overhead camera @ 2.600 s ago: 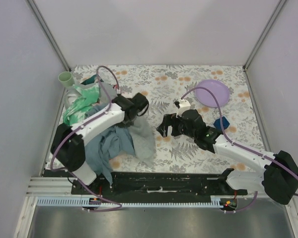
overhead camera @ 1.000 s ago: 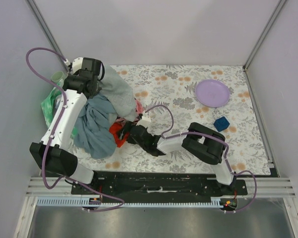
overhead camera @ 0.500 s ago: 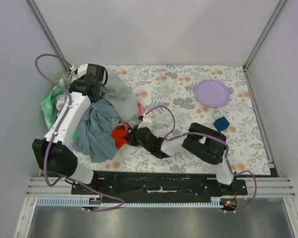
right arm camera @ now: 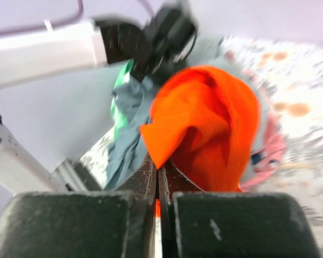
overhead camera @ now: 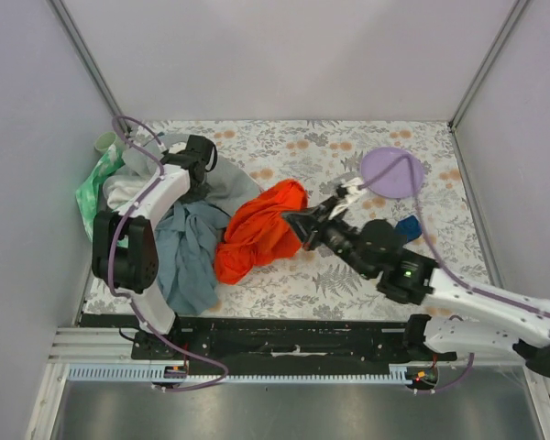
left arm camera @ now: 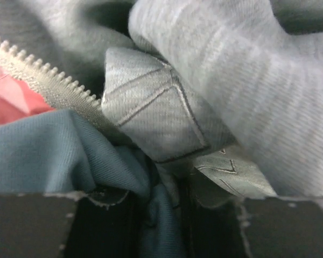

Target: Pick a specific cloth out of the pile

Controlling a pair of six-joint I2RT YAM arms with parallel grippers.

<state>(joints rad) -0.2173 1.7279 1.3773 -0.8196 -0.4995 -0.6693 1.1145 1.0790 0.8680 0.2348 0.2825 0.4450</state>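
The orange cloth (overhead camera: 257, 229) lies bunched on the counter (overhead camera: 330, 156) just to 9 o'clock of its centre. Its 3 o'clock edge is pinched in the right end effector (overhead camera: 304, 225), which reaches in from 4 o'clock. In the right wrist view that end effector (right arm camera: 159, 183) has its jaws pressed together on a fold of the cloth (right arm camera: 210, 123), which rises in a peak beyond the fingers (right arm camera: 231, 220), with a pink piece (right arm camera: 269, 156) showing at its 4 o'clock side. The pile (overhead camera: 188, 220) sits at 9 o'clock of the cloth and touches it: a light grey cloth (overhead camera: 231, 181) at the far side, a blue-grey cloth (overhead camera: 185, 261) at the near side, and mint green fabric (overhead camera: 92, 183) at the 9 o'clock edge. The left end effector (overhead camera: 202, 172) is pushed down into the top of the pile. In the left wrist view its jaws are almost together, with blue-grey cloth (left arm camera: 54, 150) running into the narrow gap and a light grey fold (left arm camera: 151, 113) lying right above. A purple plate (overhead camera: 392, 171) lies at 2 o'clock of the cloth, well apart from it, and a blue block (overhead camera: 409, 225) sits at 3 o'clock, partly hidden behind the right arm.
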